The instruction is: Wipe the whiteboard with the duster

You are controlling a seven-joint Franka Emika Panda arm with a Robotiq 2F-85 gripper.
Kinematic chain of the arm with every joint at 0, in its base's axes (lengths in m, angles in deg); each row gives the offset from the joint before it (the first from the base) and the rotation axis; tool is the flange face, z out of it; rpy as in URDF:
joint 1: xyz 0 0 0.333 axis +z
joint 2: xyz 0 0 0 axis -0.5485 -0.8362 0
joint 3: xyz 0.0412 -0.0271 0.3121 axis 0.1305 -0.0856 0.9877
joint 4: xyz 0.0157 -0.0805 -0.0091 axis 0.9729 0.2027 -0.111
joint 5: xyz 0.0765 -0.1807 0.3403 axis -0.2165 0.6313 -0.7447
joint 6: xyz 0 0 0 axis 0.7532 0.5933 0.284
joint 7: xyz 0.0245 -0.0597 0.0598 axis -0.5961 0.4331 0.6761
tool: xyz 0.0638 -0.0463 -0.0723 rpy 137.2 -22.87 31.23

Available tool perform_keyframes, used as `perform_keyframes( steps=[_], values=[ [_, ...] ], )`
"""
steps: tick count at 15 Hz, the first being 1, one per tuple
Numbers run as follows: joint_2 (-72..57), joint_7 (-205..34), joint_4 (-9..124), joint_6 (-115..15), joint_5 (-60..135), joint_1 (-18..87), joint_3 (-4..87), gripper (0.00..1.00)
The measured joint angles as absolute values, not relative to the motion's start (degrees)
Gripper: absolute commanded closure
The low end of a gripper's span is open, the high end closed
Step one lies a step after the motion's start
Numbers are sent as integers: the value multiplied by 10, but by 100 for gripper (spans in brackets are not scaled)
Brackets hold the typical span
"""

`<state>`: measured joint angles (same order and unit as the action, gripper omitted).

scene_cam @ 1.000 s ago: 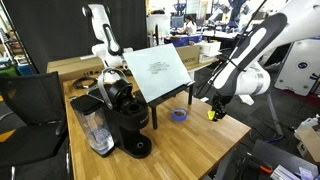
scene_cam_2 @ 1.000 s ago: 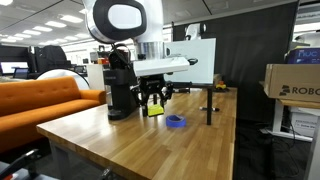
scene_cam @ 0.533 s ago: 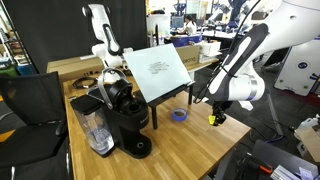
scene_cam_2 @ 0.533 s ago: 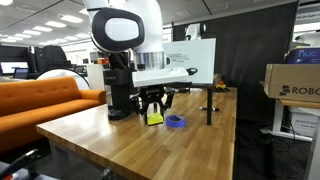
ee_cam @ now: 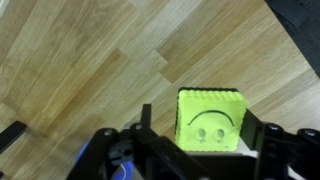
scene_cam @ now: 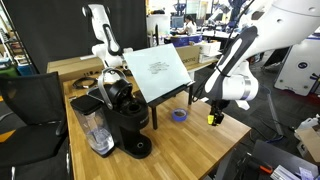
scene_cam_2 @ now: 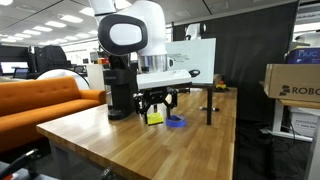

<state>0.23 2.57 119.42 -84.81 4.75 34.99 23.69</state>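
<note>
Jaws now spread, flanking duster (ee_cam: 211,122); duster lowered onto table (scene_cam: 190,140) since before.

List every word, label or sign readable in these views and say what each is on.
"ROBO", cut off at the frame edge: on the cardboard box.
Smiley face, no letters: on top of the duster.
Scribbles on the whiteboard: too faint and small to read.
</note>
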Motion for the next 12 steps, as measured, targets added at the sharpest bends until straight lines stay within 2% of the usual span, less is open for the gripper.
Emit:
perform_keyframes(
  steps=[12],
  values=[
    [-2,26,1184,-848,47,349,237,0]
  ],
)
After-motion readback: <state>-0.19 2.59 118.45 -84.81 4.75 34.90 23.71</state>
